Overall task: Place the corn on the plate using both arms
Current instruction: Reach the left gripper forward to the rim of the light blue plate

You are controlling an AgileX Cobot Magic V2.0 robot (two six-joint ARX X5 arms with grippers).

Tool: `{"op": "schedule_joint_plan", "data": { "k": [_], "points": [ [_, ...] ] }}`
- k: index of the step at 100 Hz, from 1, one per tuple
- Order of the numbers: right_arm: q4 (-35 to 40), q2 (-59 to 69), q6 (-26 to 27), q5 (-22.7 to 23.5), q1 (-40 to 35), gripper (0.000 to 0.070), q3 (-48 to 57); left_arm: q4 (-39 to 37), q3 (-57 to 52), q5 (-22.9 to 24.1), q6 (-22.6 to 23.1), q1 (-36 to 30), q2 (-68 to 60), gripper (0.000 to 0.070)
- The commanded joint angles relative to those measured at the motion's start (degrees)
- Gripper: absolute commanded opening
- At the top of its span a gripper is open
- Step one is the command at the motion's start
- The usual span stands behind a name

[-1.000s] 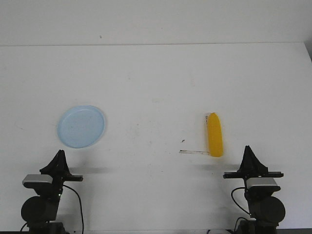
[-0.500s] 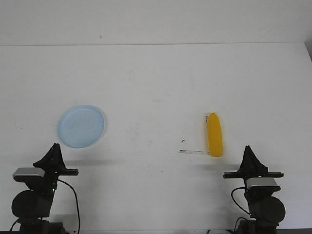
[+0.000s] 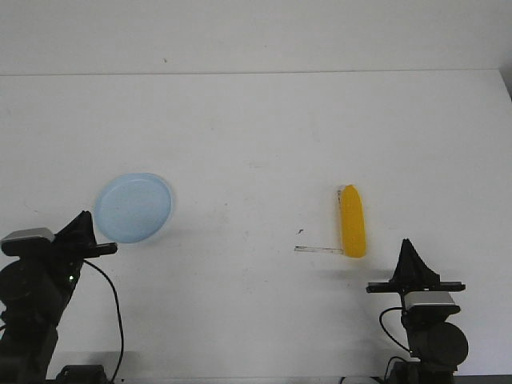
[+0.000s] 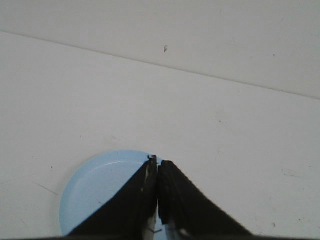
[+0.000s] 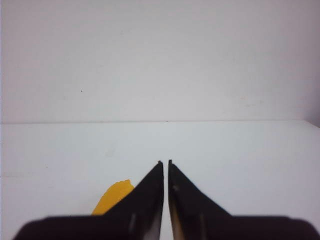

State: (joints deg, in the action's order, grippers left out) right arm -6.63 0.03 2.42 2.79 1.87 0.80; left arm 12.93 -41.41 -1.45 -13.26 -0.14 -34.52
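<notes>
A white surface (image 3: 256,144) carries a pale blue plate (image 3: 133,207) at the left and a yellow corn (image 3: 353,222) lying at the right, well apart. The left claw (image 3: 82,226) sits beside the plate's near edge, fingers pressed together, holding nothing. The right claw (image 3: 410,254), near the corn's near end, is likewise closed and empty.

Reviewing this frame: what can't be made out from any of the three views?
- Corn, right wrist view: only one tip shows; the right end effector covers the rest.
- Plate, left wrist view: the left end effector and the frame edge hide part of it.
- Pale strips beside the corn, front view: too small to identify.
</notes>
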Motion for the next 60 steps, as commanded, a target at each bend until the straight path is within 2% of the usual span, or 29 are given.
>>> {"op": "schedule_joint_plan", "data": {
  "k": [1,12,21,34,60],
  "points": [
    [-0.61,0.04,0.55,-0.2,-0.07,0.0016,-0.07,0.33,-1.4,-0.02,-0.57,0.02,-2.38,0.0001],
    [-0.61,0.04,0.55,-0.2,-0.07,0.0016,-0.07,0.9,-2.25,-0.15,-0.61,0.0,-5.64,0.0001],
    [-0.59,0.04,0.55,-0.2,-0.09,0.0016,-0.07,2.6,-3.17,-4.48,-0.76,0.02,-8.22,0.0001],
    [-0.61,0.04,0.55,-0.2,-0.09,0.0016,-0.07,8.35,-6.4,-8.24,-0.31,0.02,-13.14,0.0001],
    [-0.61,0.04,0.55,-0.2,-0.09,0.0016,-0.07,21.75,-16.83,-8.66,4.55,2.62,-28.89,0.0001]
  ]
}}
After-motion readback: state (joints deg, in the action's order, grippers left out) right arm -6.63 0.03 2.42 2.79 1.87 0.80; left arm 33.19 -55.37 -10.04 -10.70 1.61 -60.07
